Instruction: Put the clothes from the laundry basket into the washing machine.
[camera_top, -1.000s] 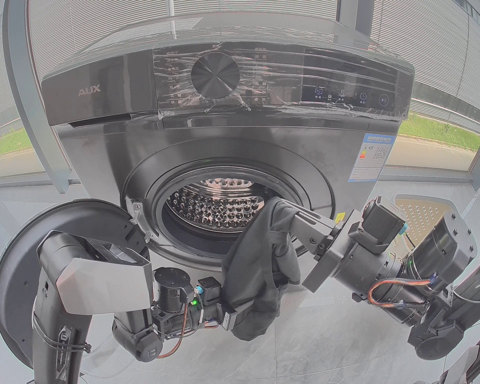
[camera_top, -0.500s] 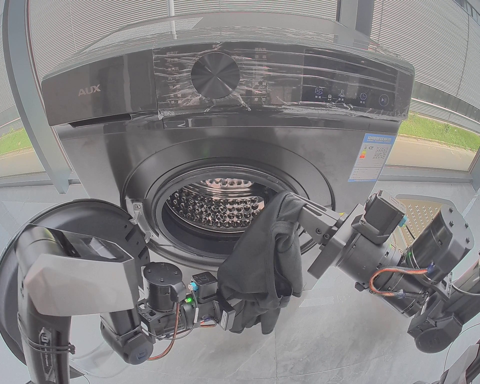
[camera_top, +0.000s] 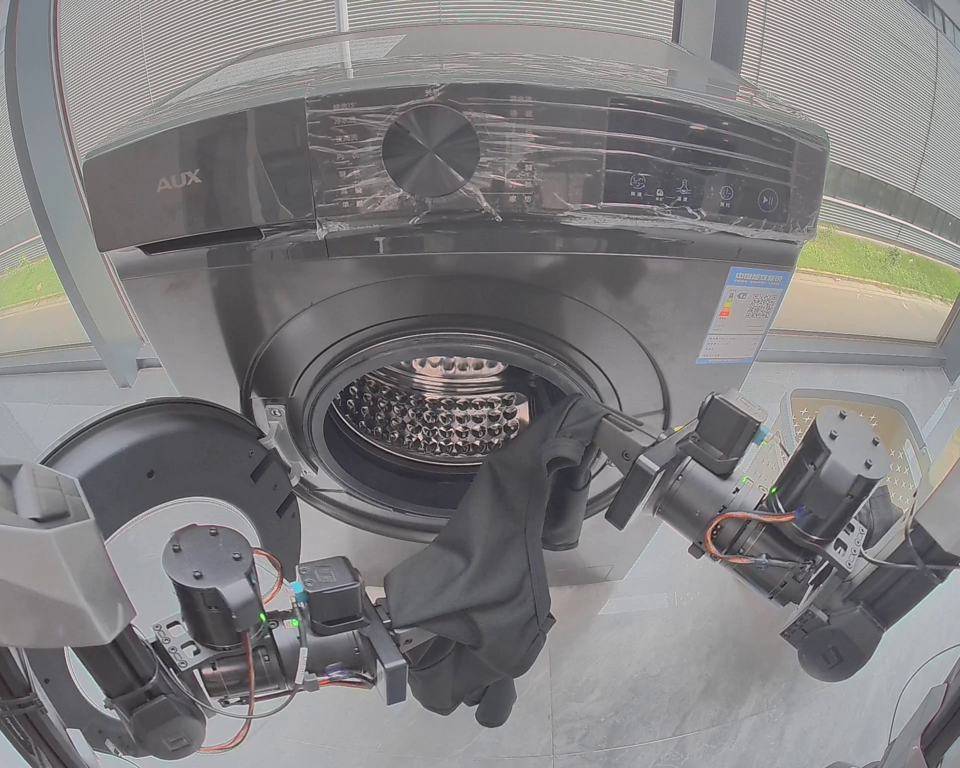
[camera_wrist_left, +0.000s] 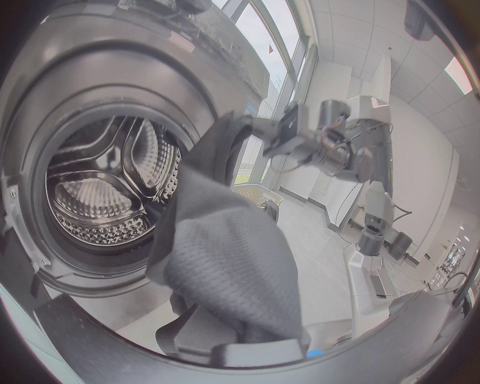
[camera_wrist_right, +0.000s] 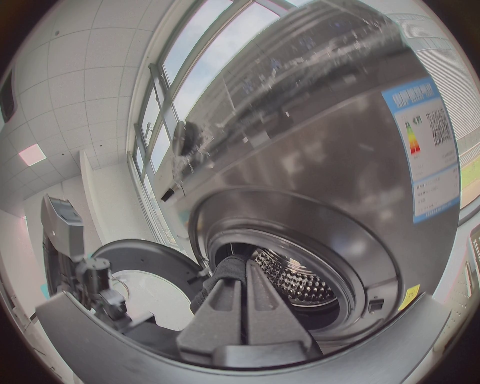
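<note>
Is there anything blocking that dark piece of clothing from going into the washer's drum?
Nothing visible does. The door stands open on the left, away from the drum. The dark garment hangs between the left gripper and the right gripper, with its upper end already at the opening's right rim.

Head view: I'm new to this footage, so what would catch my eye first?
A dark garment hangs stretched between the left gripper low down and the right gripper at the mouth of the washing machine, jaws shut on it. Behind it gleams the drum, with the door swung open leftward.
</note>
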